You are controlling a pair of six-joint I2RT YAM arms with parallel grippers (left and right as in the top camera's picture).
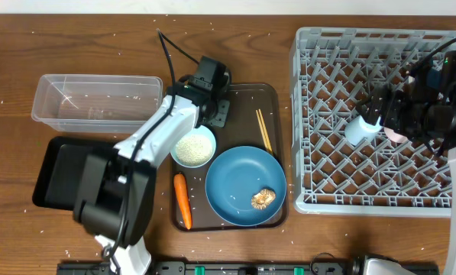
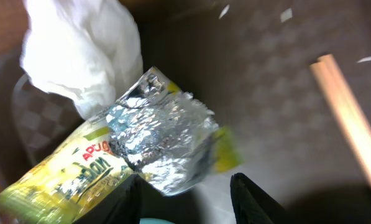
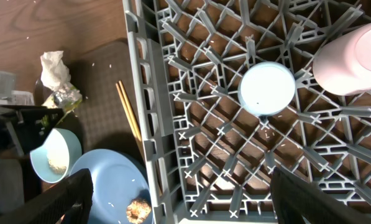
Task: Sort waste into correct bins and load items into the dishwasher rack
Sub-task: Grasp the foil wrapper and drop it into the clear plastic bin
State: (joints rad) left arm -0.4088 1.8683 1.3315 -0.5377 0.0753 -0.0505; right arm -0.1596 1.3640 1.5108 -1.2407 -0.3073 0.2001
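- While the left gripper (image 2: 184, 180) hangs over the upper part of the brown serving tray (image 1: 243, 107), the foil end of the yellow-green snack wrapper (image 2: 141, 155) lies between its dark fingers (image 2: 126, 199). The jaws stand partly apart, and I cannot tell if they really press the wrapper.
- Crumpled white paper (image 2: 86, 56) touches the wrapper, in the upper left of the left wrist view.
- The right gripper (image 3: 180, 180) is spread wide and empty above the grey dishwasher rack (image 1: 365, 202), on the right side of the overhead frame.
- In the rack, the light blue cup (image 3: 267, 89) stands upside down. The pink cup (image 3: 350, 59) is just beside it, toward the upper right of the right wrist view.
- Wooden chopsticks (image 1: 263, 130) lie on the serving tray near its right edge, above the large blue plate (image 1: 245, 186).
- A small brown food lump (image 1: 263, 198) sits on the plate, near its lower right rim.
- The light blue bowl (image 1: 183, 136) is left of the plate and holds white rice grains (image 1: 193, 149).
- The orange carrot (image 1: 182, 200) lies below the bowl, along the left edge of the tray.
- The clear plastic tub (image 1: 98, 79) is in the upper left of the overhead frame, and the shallow black tray (image 1: 52, 179) is below it, partly hidden by the left arm.
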